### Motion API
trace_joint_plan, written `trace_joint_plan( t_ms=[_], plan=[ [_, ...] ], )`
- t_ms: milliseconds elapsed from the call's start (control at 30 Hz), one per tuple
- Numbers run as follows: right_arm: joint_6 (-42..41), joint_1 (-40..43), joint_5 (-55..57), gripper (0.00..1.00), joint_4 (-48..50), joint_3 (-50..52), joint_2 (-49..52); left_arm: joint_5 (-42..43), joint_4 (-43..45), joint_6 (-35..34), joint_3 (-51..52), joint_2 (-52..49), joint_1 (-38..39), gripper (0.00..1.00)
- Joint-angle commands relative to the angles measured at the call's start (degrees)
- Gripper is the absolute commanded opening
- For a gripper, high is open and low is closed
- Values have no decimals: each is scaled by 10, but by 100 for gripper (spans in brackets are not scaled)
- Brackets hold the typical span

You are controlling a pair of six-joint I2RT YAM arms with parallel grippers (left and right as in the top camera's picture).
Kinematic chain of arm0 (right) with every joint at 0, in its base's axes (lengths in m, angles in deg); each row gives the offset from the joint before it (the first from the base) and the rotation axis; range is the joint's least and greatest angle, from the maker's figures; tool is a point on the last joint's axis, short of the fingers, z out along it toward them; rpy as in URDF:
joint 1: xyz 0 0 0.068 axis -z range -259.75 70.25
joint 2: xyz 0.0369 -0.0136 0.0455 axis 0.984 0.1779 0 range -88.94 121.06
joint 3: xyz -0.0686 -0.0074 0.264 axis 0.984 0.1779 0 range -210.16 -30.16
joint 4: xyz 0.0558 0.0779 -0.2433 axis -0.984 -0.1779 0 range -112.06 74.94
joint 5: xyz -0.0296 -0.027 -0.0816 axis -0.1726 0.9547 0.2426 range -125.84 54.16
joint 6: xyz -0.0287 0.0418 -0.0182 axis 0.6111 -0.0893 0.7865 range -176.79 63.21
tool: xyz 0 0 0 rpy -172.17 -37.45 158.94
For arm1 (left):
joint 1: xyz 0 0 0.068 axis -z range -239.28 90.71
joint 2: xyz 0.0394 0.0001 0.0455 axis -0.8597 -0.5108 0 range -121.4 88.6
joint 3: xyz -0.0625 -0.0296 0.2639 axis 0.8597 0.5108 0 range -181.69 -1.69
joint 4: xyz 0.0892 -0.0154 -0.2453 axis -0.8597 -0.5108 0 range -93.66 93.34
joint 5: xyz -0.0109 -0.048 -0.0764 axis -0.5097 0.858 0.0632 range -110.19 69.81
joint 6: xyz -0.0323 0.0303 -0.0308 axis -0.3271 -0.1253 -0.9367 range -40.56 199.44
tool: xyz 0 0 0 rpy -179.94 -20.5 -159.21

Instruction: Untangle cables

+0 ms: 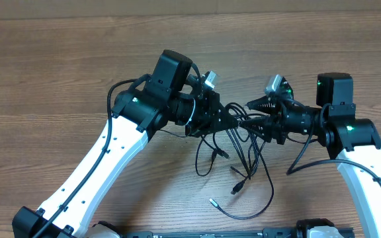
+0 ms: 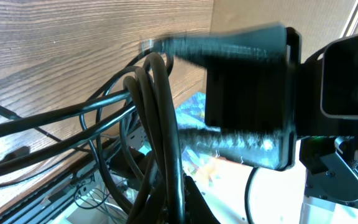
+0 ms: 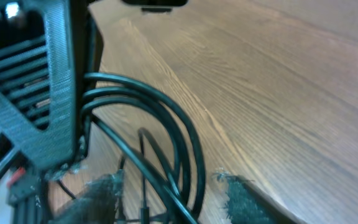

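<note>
A bundle of thin black cables hangs between the two grippers in mid-table. Its loose ends and small plugs trail on the wood toward the front. My left gripper is shut on the looped cables, which run down between its fingertips. My right gripper faces it from the right, almost touching. Its jaws are open, with several strands of the cables passing through the gap between its fingers. The right gripper's fingers show at the right of the left wrist view.
The brown wooden table spreads out on all sides. Both white arms reach in from the front corners. A thicker black arm cable loops beside the right arm. Below the front edge are a rail and clutter.
</note>
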State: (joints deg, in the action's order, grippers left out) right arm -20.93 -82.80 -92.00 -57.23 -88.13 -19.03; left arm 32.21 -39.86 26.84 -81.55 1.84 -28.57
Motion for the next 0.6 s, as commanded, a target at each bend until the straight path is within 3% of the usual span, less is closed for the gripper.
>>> trace_joint_plan(
  t_ms=[0,67,333,467,567],
  plan=[
    [4,2,-5,27,1,-9,-4,30,4,-17,-1,4,0,4],
    [4,2,-5,15,1,-9,-4,31,4,-17,-1,4,0,4],
    [4,2,-5,6,5,-9,-4,27,4,-4,-1,4,0,5],
    [-1,3,-5,4,7,-9,-4,-13,-9,106,-1,4,0,5],
    [-52,14,-3,4,27,-9,-4,-90,-48,211,-1,4,0,5]
  ],
)
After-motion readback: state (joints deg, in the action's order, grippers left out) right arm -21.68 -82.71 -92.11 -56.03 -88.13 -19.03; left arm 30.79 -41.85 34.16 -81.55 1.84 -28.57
